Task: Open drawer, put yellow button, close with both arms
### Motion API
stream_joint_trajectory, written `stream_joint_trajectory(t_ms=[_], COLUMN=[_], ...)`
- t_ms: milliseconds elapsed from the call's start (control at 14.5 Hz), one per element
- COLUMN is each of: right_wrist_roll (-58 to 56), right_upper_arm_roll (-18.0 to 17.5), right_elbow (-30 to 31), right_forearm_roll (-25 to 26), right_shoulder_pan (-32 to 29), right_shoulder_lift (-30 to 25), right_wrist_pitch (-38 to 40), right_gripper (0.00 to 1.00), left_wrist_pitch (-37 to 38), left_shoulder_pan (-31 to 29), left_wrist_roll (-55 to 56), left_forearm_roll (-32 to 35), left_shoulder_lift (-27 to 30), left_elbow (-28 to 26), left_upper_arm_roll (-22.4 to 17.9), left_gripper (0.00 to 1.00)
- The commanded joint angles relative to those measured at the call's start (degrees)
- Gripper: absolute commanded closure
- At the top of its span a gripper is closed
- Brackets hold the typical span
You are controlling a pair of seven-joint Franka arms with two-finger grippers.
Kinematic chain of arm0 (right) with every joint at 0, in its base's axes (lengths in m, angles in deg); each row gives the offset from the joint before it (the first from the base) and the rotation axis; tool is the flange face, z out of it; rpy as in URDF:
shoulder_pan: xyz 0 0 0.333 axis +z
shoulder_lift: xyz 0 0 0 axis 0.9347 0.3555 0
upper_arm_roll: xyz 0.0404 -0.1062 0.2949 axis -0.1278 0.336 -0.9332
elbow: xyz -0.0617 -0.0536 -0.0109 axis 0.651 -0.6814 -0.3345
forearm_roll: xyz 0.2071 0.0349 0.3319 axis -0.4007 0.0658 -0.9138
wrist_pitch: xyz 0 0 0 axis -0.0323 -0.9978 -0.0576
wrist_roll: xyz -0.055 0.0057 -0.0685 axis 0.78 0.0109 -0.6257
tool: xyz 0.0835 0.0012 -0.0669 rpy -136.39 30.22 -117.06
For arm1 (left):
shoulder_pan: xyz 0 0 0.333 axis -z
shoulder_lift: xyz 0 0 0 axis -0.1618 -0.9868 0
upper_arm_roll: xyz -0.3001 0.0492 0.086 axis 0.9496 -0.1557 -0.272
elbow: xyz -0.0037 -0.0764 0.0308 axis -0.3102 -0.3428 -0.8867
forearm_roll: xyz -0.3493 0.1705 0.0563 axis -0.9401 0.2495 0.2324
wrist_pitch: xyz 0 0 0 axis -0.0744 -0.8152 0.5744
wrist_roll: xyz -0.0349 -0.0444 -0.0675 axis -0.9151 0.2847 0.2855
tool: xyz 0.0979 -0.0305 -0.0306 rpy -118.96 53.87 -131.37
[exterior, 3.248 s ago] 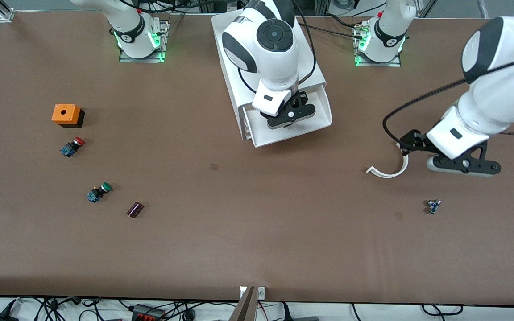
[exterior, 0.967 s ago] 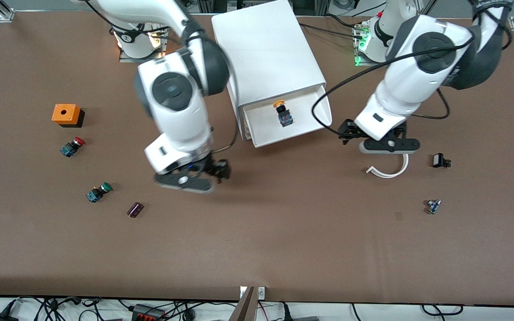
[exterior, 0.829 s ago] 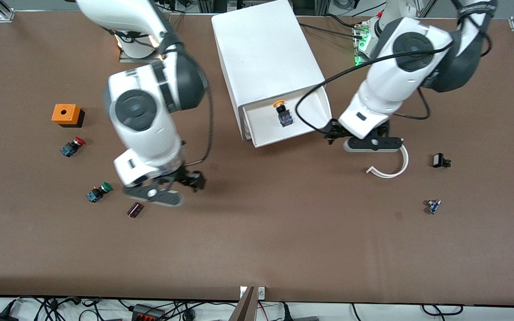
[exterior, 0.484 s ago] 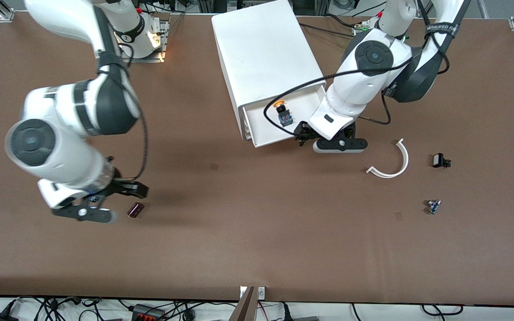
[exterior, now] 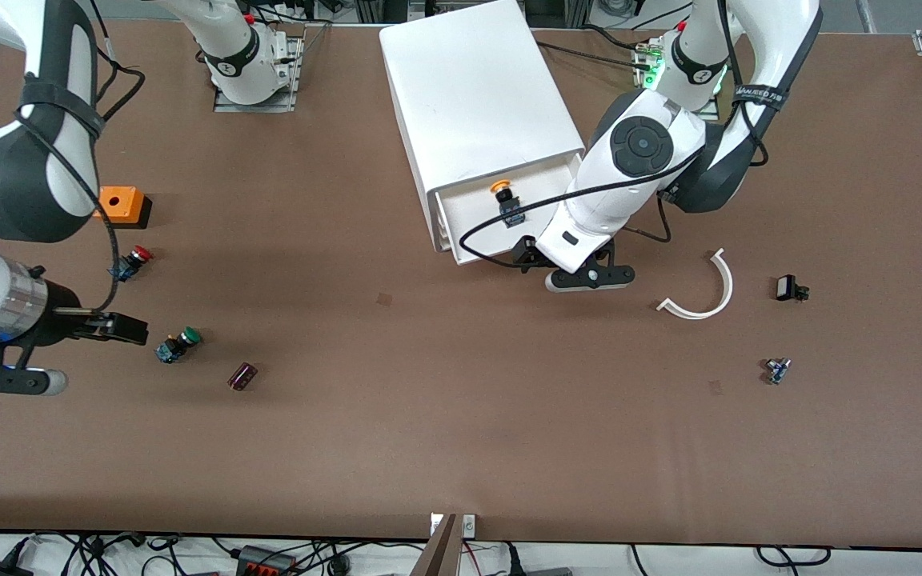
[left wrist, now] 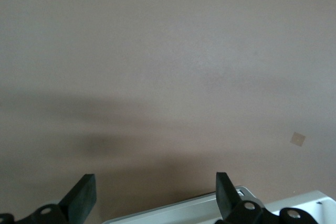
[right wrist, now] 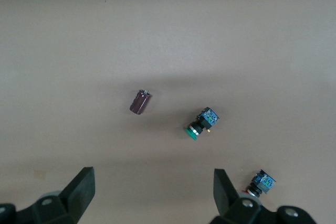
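The top drawer (exterior: 483,254) of the white cabinet (exterior: 477,96) stands pulled out. The yellow button (exterior: 504,202) lies inside it, orange cap toward the cabinet. My left gripper (exterior: 575,270) is open and empty, well above the table just in front of the drawer, at the corner toward the left arm's end. In the left wrist view the gripper (left wrist: 155,198) has the drawer's front rim (left wrist: 210,209) at the base of its fingers. My right gripper (exterior: 17,366) is open and empty at the right arm's end of the table, beside the green button (exterior: 178,345); in its wrist view the gripper (right wrist: 152,190) holds nothing.
An orange box (exterior: 118,204), a red button (exterior: 131,262) and a maroon cylinder (exterior: 242,376) lie near the right gripper. Toward the left arm's end lie a white curved strip (exterior: 705,294), a small black part (exterior: 787,288) and a small blue part (exterior: 777,370).
The right arm swung away from the drawer to its own end of the table, leaving the yellow button inside. The left gripper moved in to the drawer's front.
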Motion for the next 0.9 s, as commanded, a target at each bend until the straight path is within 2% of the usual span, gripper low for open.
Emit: stream_joint_trajectory(t_ms=[0,138,276,346,553,691,829], right_wrist_roll=[-0.1,-0.3,-0.6,-1.2,-3.9,-6.9,-7.5], right_upper_arm_roll=[-1.4,-6.2,-14.2,-17.1,-18.2,-18.2,-18.1], right_elbow=[5.0,10.7,12.6,13.2,18.8,21.6,21.5], right_forearm_roll=[-0.8,0.2,4.3,5.9,6.1,6.5,8.6], right_shoulder_pan=[-1.7,-5.0,-12.6,-15.7,-18.9,-20.0,-19.6], right_shoulder_lift=[-5.5,-11.4,-14.9,-16.2,-20.6,-22.8,-23.1], right_wrist_pitch=[-0.4,-2.8,-3.1,-2.8,-2.6,-2.6,-2.4], right_gripper=[0.00,0.00,0.00,0.00,0.00,0.00,0.00], left_wrist_pitch=[0.5,4.6,6.6,8.5,14.0,16.4,17.0], left_shoulder_pan=[2.2,2.7,3.2,3.9,5.6,5.6,6.0], left_wrist_roll=[5.7,5.7,5.5,5.8,5.8,5.9,6.7], left_forearm_roll=[0.4,0.4,0.4,0.4,-0.4,-0.5,-0.7], left_shoulder_lift=[-0.6,-0.6,-0.6,-0.5,-0.1,-0.2,-0.4], left_elbow=[-0.3,-0.1,-0.2,0.1,0.3,0.2,-0.1], left_upper_arm_roll=[0.3,0.4,0.5,0.5,0.6,3.0,3.8], left_gripper=[0.00,0.00,0.00,0.00,0.00,0.00,0.00])
